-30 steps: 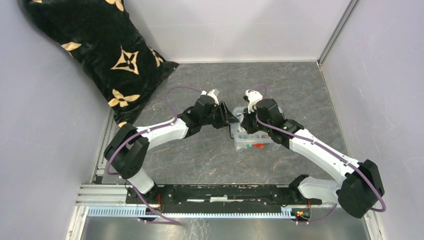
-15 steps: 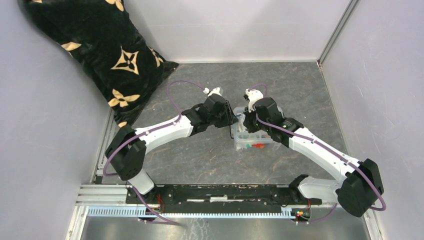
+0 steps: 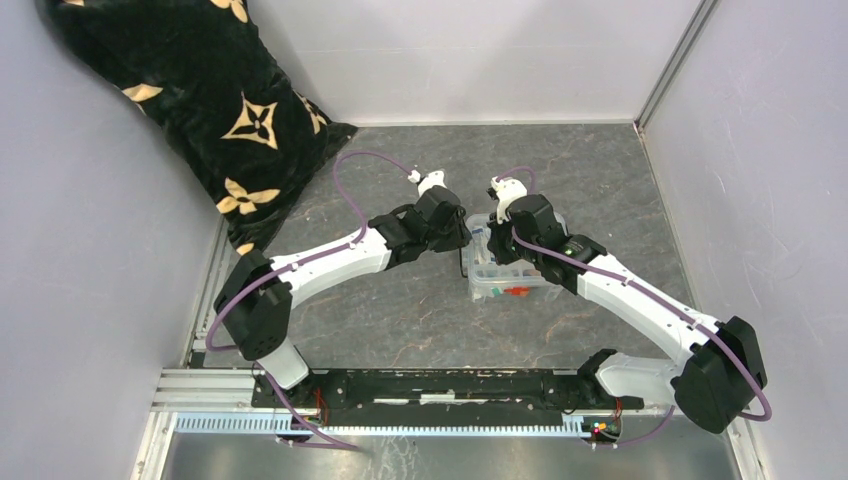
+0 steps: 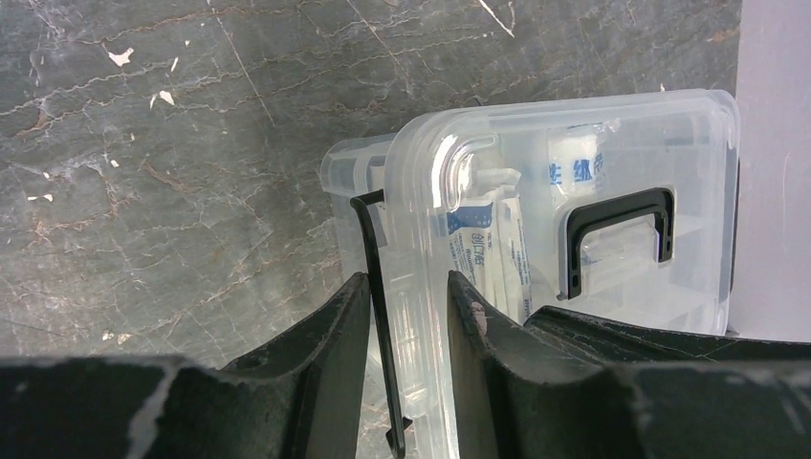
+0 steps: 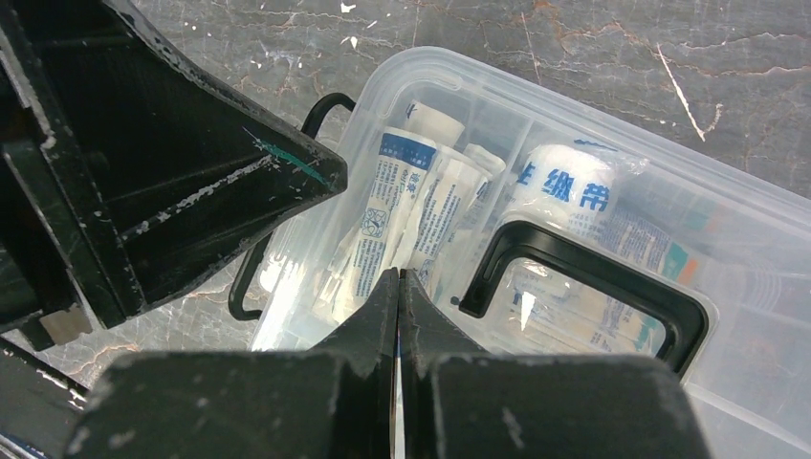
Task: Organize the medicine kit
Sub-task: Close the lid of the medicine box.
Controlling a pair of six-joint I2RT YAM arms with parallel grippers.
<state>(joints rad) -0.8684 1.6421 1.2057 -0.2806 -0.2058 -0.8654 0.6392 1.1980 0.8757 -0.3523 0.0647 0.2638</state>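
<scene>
While the small clear rectangular plastic medicine kit (image 3: 503,284) sat mid-table between both arms, the left gripper (image 4: 406,287) stood narrowly parted astride its black wire side clip (image 4: 368,239) — the right gripper (image 5: 399,277), pinched closed, hung over the lid beside the black handle (image 5: 593,263).

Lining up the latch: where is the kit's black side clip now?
Left wrist view: the black side clip sits between the left fingers, on the medicine kit's left end beside the lid's rim.

Black gold-flowered cushion (image 3: 185,95), far-left corner
</scene>
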